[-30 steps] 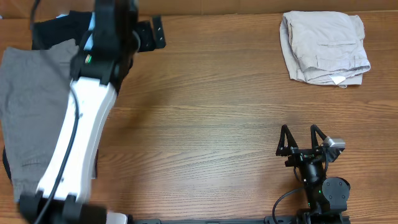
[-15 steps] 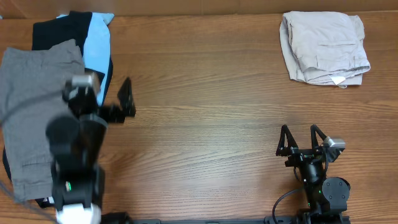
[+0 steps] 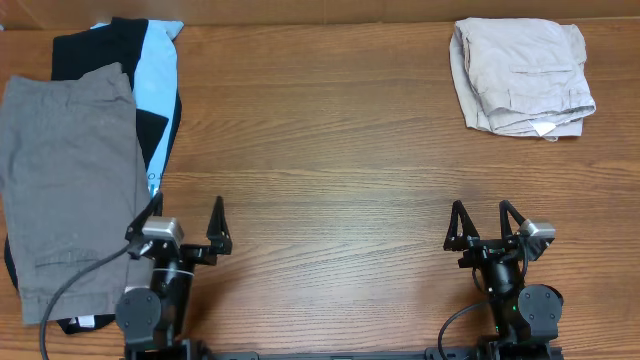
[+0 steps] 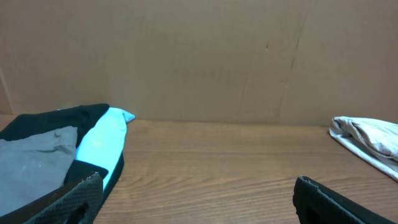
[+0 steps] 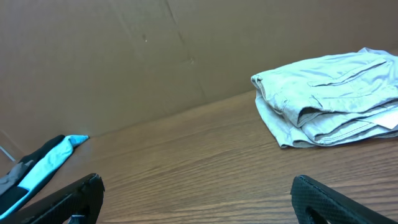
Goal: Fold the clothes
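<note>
We see the pale beige shorts [image 3: 522,76] folded into a compact bundle at the far right of the worktop [image 3: 330,150], a white tag peeking out at the near edge. At the far left lie the grey shorts [image 3: 68,180], spread flat over a black-and-light-blue garment [image 3: 150,70] (only its far and right edges show). Both arms are raised above the worktop at the near edge. The left gripper [image 3: 185,222] has its fingers spread apart and holds nothing; it sits just beside the grey shorts. The right gripper [image 3: 481,215] is likewise spread and empty, well apart from the beige shorts.
</note>
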Robot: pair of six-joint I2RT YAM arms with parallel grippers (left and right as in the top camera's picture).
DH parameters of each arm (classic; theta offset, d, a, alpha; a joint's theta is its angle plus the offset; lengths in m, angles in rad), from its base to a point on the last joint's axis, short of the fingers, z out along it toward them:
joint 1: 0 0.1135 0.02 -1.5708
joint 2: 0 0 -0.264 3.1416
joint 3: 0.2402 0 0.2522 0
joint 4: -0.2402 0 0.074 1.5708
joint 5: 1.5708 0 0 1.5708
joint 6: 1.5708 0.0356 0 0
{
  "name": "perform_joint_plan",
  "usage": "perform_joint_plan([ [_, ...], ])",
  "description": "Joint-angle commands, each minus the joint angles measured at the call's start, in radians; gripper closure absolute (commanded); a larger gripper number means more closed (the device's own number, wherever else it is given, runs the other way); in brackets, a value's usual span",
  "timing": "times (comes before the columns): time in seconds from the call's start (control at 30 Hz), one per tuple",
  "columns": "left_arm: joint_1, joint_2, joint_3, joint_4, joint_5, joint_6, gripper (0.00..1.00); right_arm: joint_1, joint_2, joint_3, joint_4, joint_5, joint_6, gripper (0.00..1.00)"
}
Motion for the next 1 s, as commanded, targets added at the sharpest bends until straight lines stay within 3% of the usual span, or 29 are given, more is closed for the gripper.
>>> perform_joint_plan([
  [0.0, 0.007, -0.065, -0.080, 0.024, 0.005, 0.018, 0.00, 0.005, -0.011, -0.011, 0.005, 0.010, -0.002, 0.00],
  [0.33, 0.006, -0.171, -0.100, -0.192, -0.053, 0.022, 0.00, 0.005, -0.011, -0.011, 0.005, 0.010, -0.002, 0.00],
  [0.97, 0.006, -0.192, -0.100, -0.186, -0.052, 0.022, 0.00, 0.005, -0.011, -0.011, 0.005, 0.010, -0.002, 0.00],
])
